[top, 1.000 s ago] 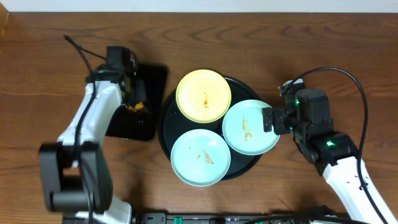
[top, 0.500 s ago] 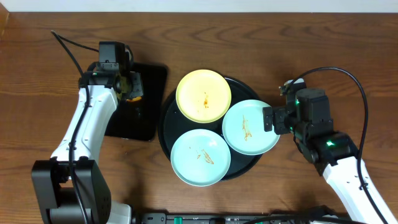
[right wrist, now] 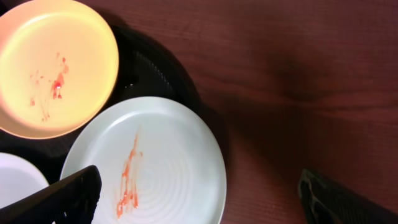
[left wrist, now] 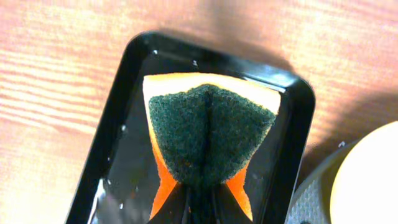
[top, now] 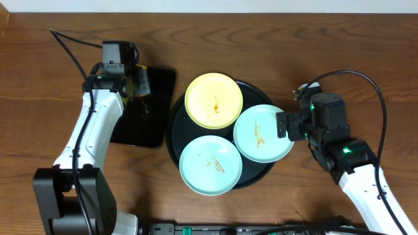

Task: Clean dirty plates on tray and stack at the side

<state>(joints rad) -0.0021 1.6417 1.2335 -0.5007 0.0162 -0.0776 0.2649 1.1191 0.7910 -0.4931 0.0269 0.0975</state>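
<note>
**Orange-and-green sponge pinched by left gripper**

Left gripper clamps the folded sponge, seemingly held just above the rectangular black tray. The yellow plate and two mint plates, all smeared, sit on the round tray. Right gripper gapes beside one mint plate.

A rectangular black tray — wet, glossy — lies beneath an orange sponge folded green scourer side out.
</note>
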